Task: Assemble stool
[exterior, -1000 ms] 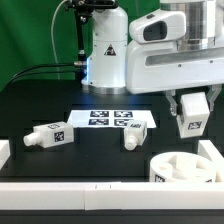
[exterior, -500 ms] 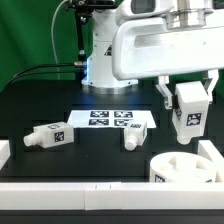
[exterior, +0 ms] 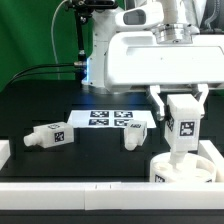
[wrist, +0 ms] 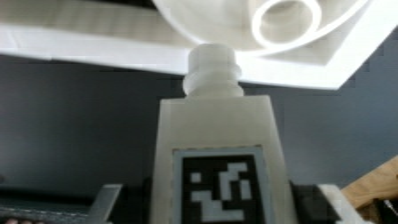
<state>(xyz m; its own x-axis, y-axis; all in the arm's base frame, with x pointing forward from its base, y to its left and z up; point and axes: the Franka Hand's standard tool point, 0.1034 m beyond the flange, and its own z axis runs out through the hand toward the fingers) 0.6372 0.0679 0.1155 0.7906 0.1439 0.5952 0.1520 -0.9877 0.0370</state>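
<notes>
Shifted left toward eight o'clock since a second ago, the gripper clamps an upright leg just above the seat, at five o'clock in the exterior view. In the wrist view, the leg's peg points at the seat's rim.

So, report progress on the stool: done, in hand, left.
Done: nothing fitted that I can see; the seat shows no leg in it. In hand: the pincer is shut on one leg, upright, peg end down at the seat. Left: seat it, then fit two loose legs on the table, one lying at the exterior view's left, one beside the marker board.
</notes>
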